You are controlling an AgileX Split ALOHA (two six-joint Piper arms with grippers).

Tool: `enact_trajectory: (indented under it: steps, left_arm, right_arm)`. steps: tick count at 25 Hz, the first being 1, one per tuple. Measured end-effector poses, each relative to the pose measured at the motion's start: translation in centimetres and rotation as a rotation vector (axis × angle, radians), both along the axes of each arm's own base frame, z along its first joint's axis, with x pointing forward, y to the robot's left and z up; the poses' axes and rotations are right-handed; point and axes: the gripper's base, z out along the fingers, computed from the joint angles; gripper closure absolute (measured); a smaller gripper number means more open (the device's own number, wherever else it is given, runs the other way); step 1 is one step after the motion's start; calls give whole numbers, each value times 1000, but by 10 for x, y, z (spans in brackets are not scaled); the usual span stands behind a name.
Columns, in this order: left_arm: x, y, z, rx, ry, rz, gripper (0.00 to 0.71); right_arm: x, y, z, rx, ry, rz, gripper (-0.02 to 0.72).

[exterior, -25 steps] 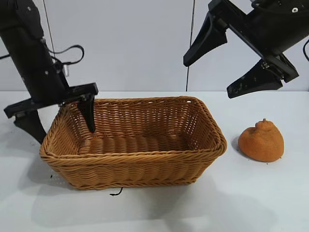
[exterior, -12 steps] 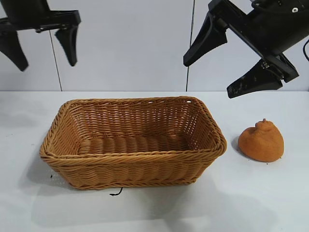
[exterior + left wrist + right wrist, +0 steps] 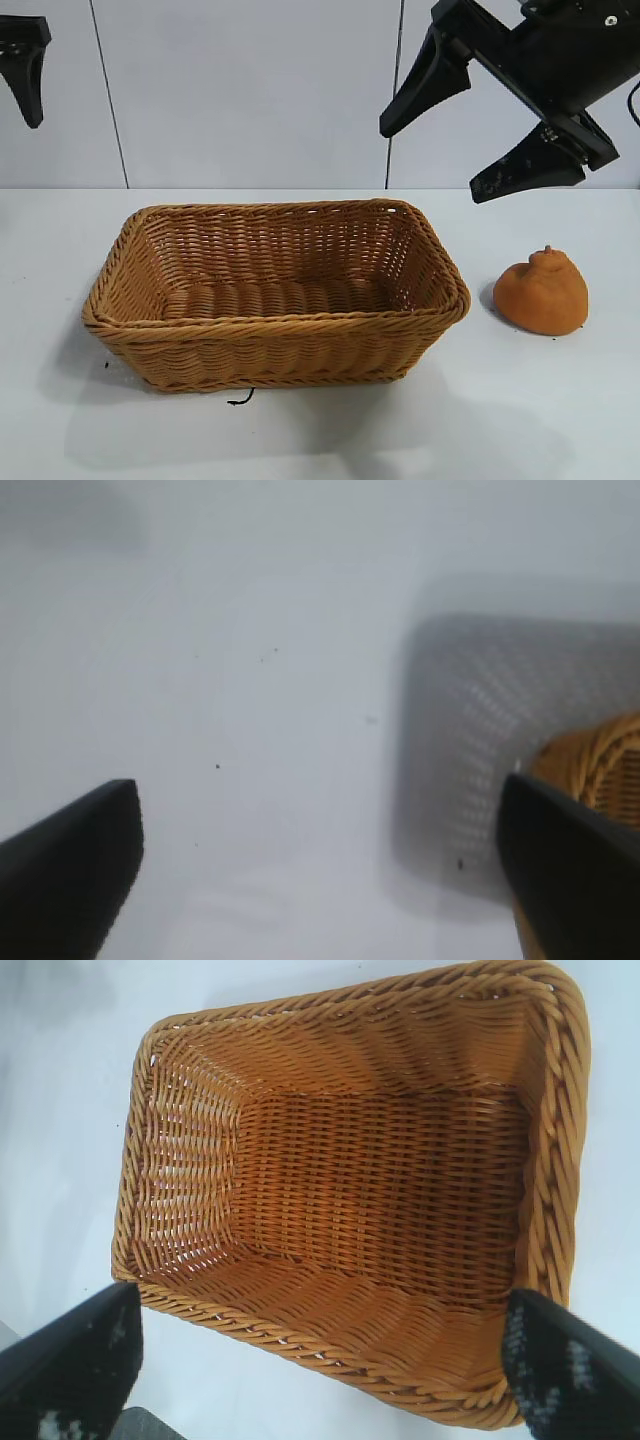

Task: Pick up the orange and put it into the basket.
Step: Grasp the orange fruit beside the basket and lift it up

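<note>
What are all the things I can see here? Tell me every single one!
basket: one, tan-brown woven wicker, in the middle of the table, nothing inside it.
orange: one, lumpy orange-brown with a small stem nub, on the table to the right of the basket, apart from it.
thread scrap: one, small and dark, on the table at the basket's front edge.
table: one, white, under everything.
wall: pale grey panels behind the table.
left gripper: one, black, open and holding nothing, high at the far left edge of the exterior view, off to the side of the basket.
right gripper: one, black, open and holding nothing, high at the upper right, above the gap between basket and orange.
</note>
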Motion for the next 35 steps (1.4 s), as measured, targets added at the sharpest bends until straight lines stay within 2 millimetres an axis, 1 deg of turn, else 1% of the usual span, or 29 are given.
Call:
enact_trajectory:
  steps: [2, 5, 6, 10, 12, 13, 16, 19, 21, 23, 26, 29, 32, 35]
  left_arm:
    - [-18, -2, 10, 1, -5, -13, 18]
    - [-56, -8, 33, 1, -35, -38, 18]
    - [-69, -10, 37, 1, -39, -49, 18]
    - [-133, -15, 60, -10, -98, -85, 18]
    - [-166, -13, 69, -14, -138, -93, 18]
    - [-180, -12, 70, -14, -149, -94, 18]
    - [-225, -6, 63, -16, -173, -94, 18]
    - [-265, -1, 46, -17, -182, -94, 18]
    - [-288, 2, 32, -19, -202, -94, 18]
    - [-308, 5, 18, -23, -258, -96, 18]
    - [-330, 8, -6, -15, -313, -122, 18]
    - [-346, 10, -21, -9, -361, -139, 18]
    - [-356, 11, -20, -12, -438, -141, 18]
    - [-362, 12, -17, -15, -486, -140, 18]
  right_arm:
    - [0, 0, 0, -3, -1, 1, 8]
    - [0, 0, 0, -3, -1, 1, 8]
    - [0, 0, 0, -3, -1, 1, 8]
    - [0, 0, 0, -4, -1, 2, 8]
    - [0, 0, 0, -5, -1, 3, 8]
    - [0, 0, 0, -5, -1, 3, 8]
    - [0, 0, 0, -5, -1, 3, 8]
    - [0, 0, 0, -5, -1, 3, 8]
    - [0, 0, 0, -5, -1, 3, 8]
    - [0, 0, 0, -5, -1, 3, 8]
    - [0, 0, 0, -5, -1, 3, 8]
    - [0, 0, 0, -5, -1, 3, 8]
    - [0, 0, 0, -5, -1, 3, 8]
    - [0, 0, 0, -5, -1, 3, 8]
